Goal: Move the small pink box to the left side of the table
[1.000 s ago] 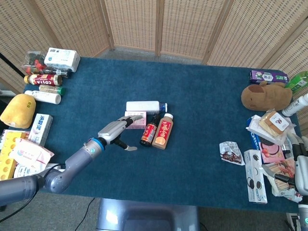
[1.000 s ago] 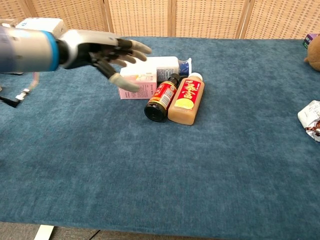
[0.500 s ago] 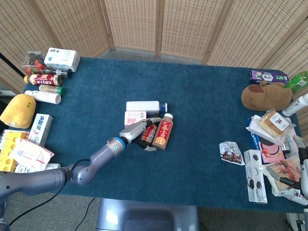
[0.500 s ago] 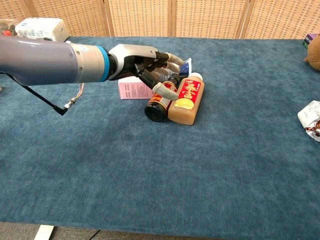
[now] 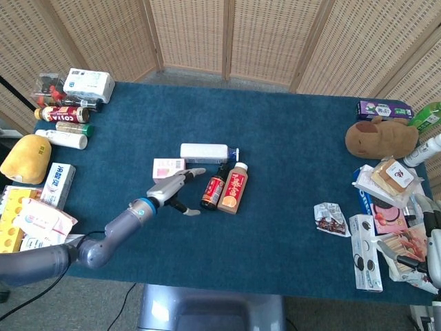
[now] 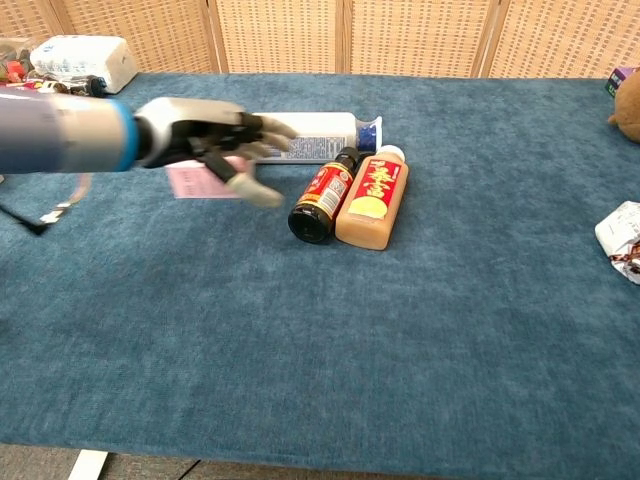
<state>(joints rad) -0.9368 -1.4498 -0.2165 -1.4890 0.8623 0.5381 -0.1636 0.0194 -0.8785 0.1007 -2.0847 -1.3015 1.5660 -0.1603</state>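
Note:
The small pink box (image 5: 168,169) lies flat on the blue table (image 5: 289,138), left of the cluster of bottles. In the chest view the pink box (image 6: 195,182) is partly hidden behind my left hand (image 6: 210,145). My left hand (image 5: 173,186) is at the box's right near corner, fingers spread and holding nothing. Whether it touches the box is unclear. Part of my right hand (image 5: 434,241) shows at the right edge of the head view, its fingers spread open.
A white bottle (image 5: 204,152), a dark sauce bottle (image 5: 213,189) and a tan drink bottle (image 5: 234,187) lie just right of the box. Packets, bottles and a yellow plush (image 5: 25,158) line the left edge. Snacks and a brown plush (image 5: 380,137) crowd the right edge.
The pink box has slid left, away from the bottles. My left hand reached in beside the bottles, then swept back left with the box.

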